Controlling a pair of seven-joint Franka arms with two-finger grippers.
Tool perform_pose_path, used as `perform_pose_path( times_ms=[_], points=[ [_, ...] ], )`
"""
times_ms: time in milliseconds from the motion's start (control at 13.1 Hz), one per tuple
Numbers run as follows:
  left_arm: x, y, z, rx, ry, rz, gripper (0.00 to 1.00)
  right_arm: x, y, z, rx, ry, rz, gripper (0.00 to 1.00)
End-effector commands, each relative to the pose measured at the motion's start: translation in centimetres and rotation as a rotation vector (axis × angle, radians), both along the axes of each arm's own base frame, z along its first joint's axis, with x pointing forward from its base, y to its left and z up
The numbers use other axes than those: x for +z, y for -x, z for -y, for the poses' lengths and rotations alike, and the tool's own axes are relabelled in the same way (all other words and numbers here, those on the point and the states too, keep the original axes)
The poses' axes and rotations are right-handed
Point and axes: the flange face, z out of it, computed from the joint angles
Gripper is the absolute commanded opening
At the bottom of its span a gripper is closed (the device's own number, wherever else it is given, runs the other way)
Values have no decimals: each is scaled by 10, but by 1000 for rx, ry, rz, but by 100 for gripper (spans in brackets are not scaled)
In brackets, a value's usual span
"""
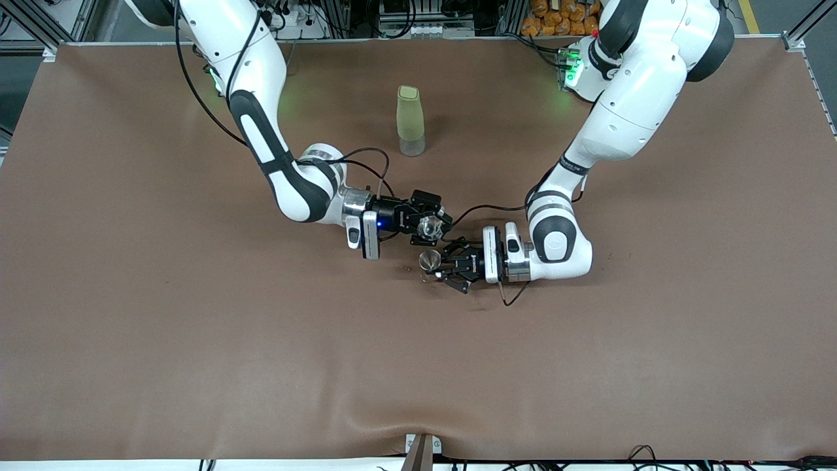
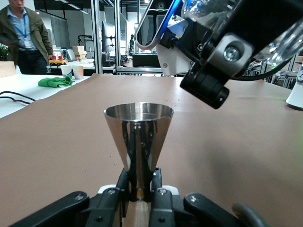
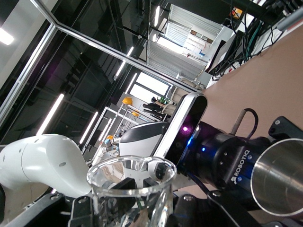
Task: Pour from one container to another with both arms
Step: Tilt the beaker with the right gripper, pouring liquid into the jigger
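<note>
2 grippers meet at mid-table: my right gripper (image 1: 437, 227) clamps a clear glass (image 1: 429, 227) tilted over the steel cup (image 1: 429, 260) gripped by my left gripper (image 1: 439, 266), likely aligning rims for pouring. Left wrist view: cup (image 2: 138, 137) upright, stem pinched. Right wrist view: glass rim (image 3: 131, 177) close; "ROBOTIQ" reads on the left gripper.

Both white jointed arms reach in toward the middle of the table, their forearms lying low and nearly level, so the two black grippers meet almost tip to tip. The right gripper (image 1: 437, 226), rolled over at the wrist, is clamped on a clear glass cup (image 1: 429, 227) tipped on its side. The left gripper (image 1: 439, 265), just beside and below it, is clamped on the narrow base of a shiny steel cone-shaped cup (image 2: 138, 142) held upright.
</note>
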Motion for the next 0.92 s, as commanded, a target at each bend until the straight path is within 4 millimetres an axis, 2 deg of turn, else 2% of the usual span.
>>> perform_pose_path(
  times_ms=[0,840],
  points=[
    [1,0,2,-4,21,18,0,13,-1,3,17,-14,-50,0],
    [-6,11,1,-24,41,-8,0,21,-12,12,84,-32,-265,0]
  ],
)
